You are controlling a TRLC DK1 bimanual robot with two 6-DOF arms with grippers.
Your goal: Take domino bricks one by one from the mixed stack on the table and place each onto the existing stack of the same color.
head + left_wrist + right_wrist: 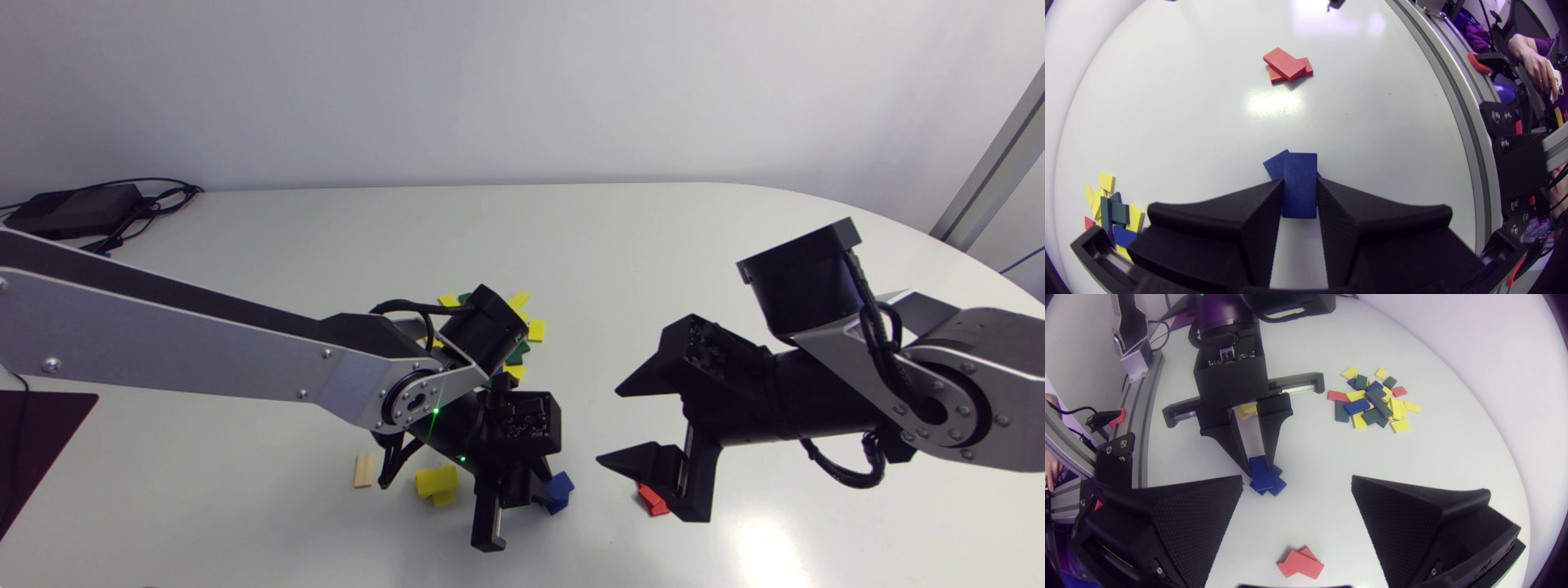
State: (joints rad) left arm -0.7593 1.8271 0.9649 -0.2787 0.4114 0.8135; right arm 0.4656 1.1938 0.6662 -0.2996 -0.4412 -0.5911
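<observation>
My left gripper (1299, 181) is shut on a blue brick (1300, 204), holding it flat. It sits just over the blue stack (1274, 486) near the table's front, and another blue brick (1274, 163) shows beneath it. The head view shows the same left gripper (543, 488) at the blue stack (562, 487). The mixed pile (1372, 402) of yellow, green, blue and red bricks lies farther back, half hidden behind my left arm in the head view. My right gripper (608, 425) stands open and empty above the red stack (1300, 563).
A yellow stack (435, 482) and a single wooden brick (364, 469) lie to the left of the blue stack. A power supply with cables (82, 208) sits at the back left corner. A dark mat (33, 441) lies at the left edge.
</observation>
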